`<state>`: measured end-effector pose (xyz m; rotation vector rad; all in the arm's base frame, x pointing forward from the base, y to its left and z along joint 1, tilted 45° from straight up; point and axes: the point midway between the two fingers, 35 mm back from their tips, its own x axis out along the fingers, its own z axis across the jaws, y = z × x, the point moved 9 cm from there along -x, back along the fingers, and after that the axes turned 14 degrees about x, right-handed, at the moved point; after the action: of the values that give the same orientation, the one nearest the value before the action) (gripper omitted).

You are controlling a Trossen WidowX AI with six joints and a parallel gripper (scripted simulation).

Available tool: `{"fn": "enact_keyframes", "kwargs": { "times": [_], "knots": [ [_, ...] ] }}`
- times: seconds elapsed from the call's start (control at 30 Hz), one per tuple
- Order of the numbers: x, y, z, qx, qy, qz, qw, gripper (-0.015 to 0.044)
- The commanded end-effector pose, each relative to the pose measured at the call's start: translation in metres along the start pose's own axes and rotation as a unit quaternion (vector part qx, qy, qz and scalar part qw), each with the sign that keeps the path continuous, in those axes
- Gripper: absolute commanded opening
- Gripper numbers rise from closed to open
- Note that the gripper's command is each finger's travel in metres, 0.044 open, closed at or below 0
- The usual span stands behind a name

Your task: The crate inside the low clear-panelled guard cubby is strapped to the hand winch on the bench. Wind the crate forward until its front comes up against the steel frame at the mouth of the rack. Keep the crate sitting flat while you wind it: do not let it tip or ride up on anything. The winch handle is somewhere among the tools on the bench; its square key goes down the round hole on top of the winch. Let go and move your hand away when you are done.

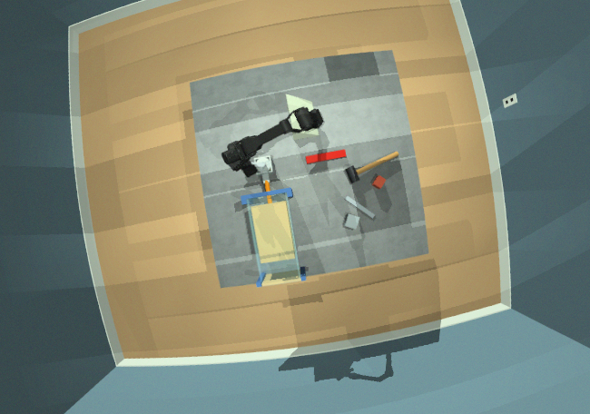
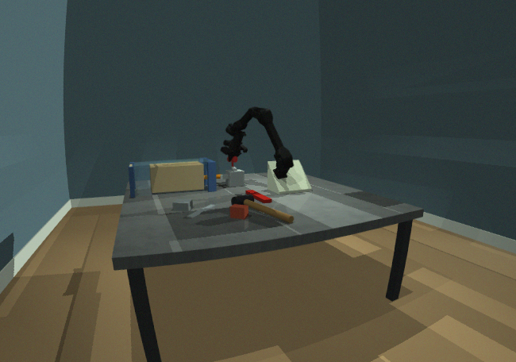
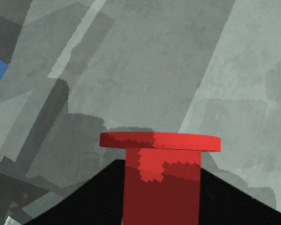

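My gripper (image 2: pixel 232 157) (image 3: pixel 154 171) is shut on the red winch handle (image 2: pixel 233 159) (image 3: pixel 160 141), pointing down above the winch (image 1: pixel 262 162) (image 2: pixel 236 178). The handle's lower end is at the winch top; whether the key is seated in the hole cannot be told. An orange strap (image 1: pixel 268 186) (image 2: pixel 213 176) runs from the winch to the tan crate (image 1: pixel 272 229) (image 2: pixel 177 177). The crate sits flat inside the clear cubby, its front close behind the blue frame (image 1: pixel 280 192) (image 2: pixel 213 175). Contact between them cannot be told.
A red bar (image 1: pixel 325 156) (image 2: pixel 259 196), a mallet (image 1: pixel 378 162) (image 2: pixel 269 210), a red block (image 1: pixel 378 182) (image 2: pixel 239 211), a grey strip (image 1: pixel 359 207) (image 2: pixel 201 210) and a grey block (image 1: pixel 351 221) (image 2: pixel 182 205) lie away from the winch. A pale wedge (image 2: pixel 299 184) stands by the arm's base.
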<state>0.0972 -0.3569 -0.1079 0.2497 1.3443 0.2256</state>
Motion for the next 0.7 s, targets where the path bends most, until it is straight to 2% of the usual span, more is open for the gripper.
{"fn": "enact_keyframes", "kwargs": {
  "times": [0.0, 0.67],
  "knots": [
    [0.006, -0.002, 0.018, -0.010, -0.016, 0.002, 1.000, 0.0000],
    [0.009, -0.002, 0.041, -0.011, -0.017, 0.002, 1.000, 0.0000]
  ]
}}
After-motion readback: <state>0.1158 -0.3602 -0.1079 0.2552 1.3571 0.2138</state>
